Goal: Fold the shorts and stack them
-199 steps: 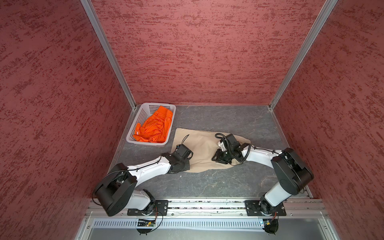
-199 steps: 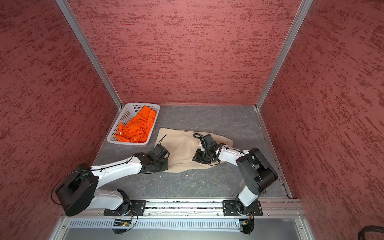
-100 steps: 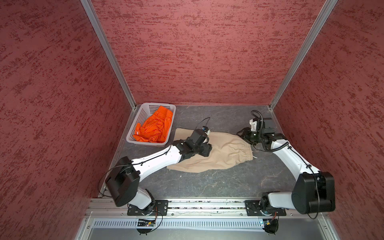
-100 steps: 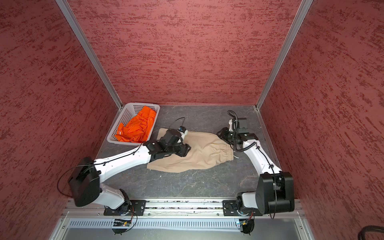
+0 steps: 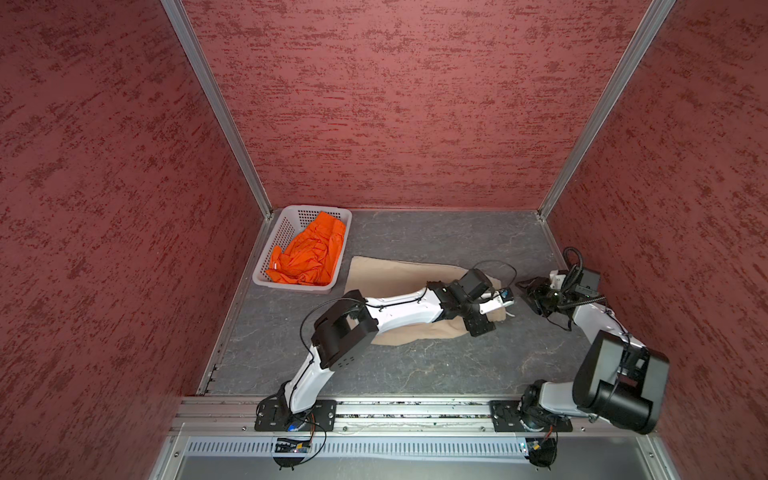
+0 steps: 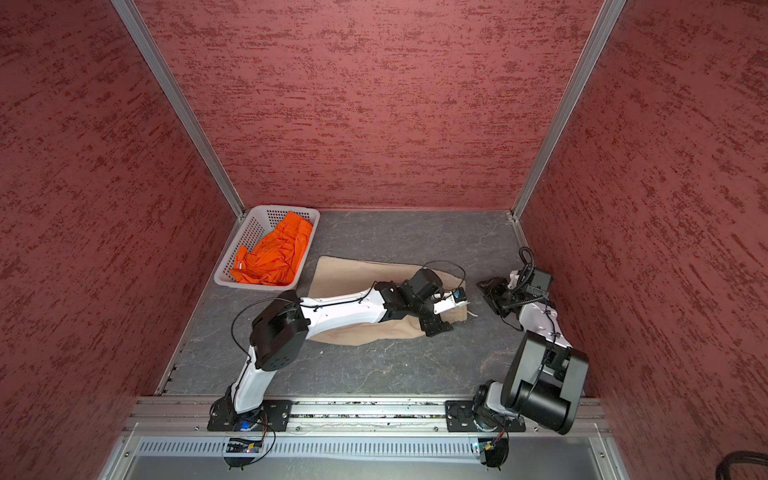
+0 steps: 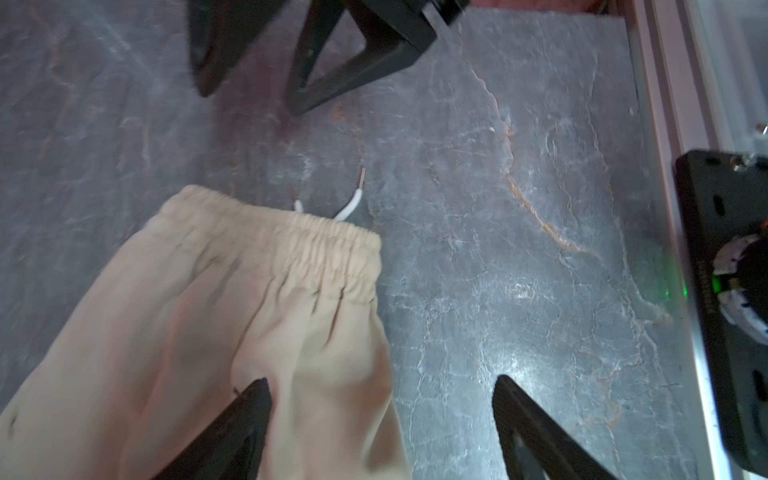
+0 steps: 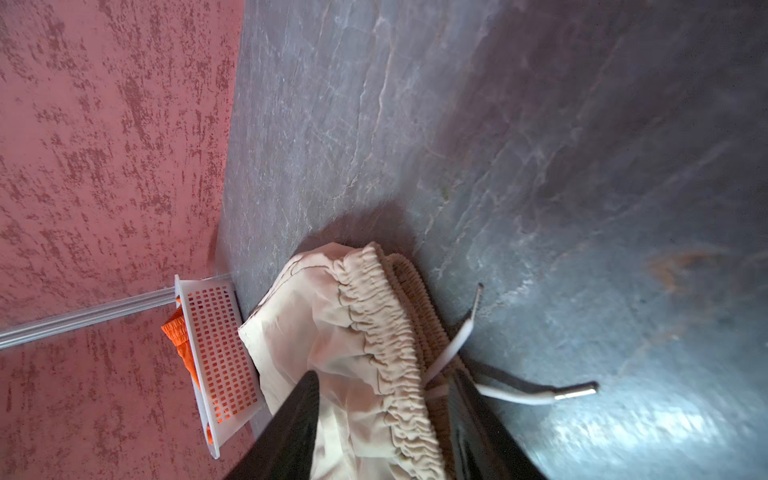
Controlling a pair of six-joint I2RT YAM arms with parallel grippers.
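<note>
Hanging with its jaws wide apart and nothing gripped, the left gripper point(image 7: 380, 380) sits over the waist end of the beige shorts point(image 5: 399, 274), one finger over cloth and the other over bare desk point(image 5: 415, 365). Just past the gathered waistband point(image 7: 291, 232) and its white drawstring point(image 7: 351, 205), the right gripper point(image 7: 249, 102) is parted too and holds nothing. The shorts lie flat beside the white perforated basket point(image 5: 274, 249) in the far left corner. The crumpled orange shorts point(image 5: 311, 253) fill that basket.
</note>
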